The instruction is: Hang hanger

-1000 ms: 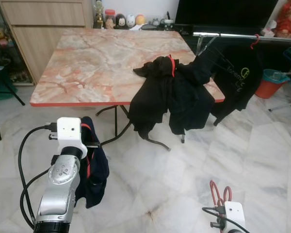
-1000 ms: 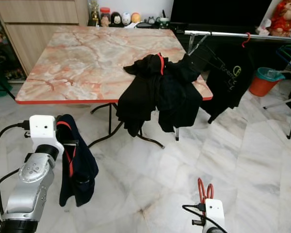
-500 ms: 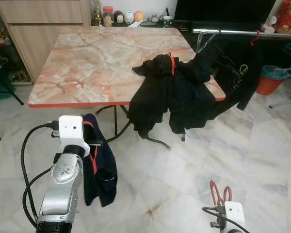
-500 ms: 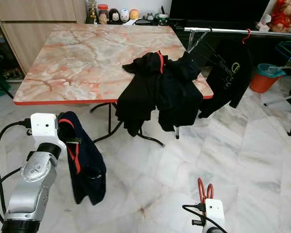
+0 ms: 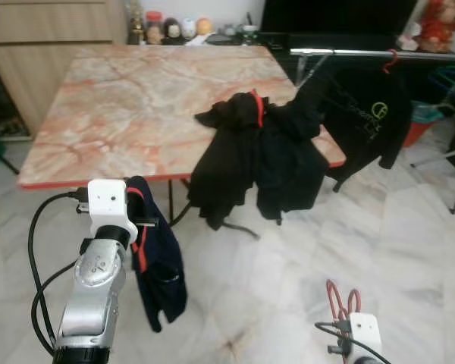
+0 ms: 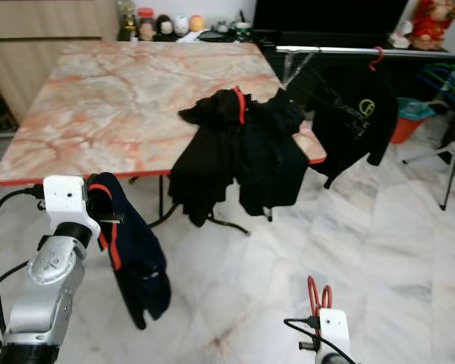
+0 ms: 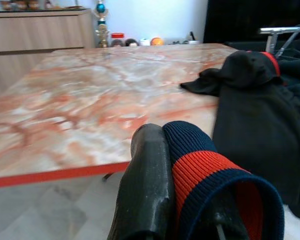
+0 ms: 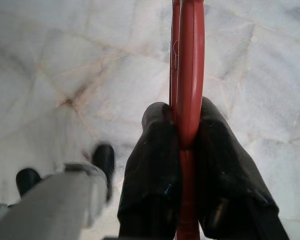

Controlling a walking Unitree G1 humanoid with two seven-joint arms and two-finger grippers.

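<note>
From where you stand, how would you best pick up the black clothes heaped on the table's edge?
Probably at the red-trimmed collar, from above. It is the top of the black clothes on the table, while the rest droops over the edge. Both grippers look full: left holds a navy garment, right a red hanger.

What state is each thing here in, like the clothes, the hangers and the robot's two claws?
Left gripper: shut on navy garment.
Navy garment: dangling above floor.
Right gripper: shut on red hanger.
Red hanger: bare, gripped.
Black clothes pile: draped over table edge.
Black shirt: hung on rail.
</note>
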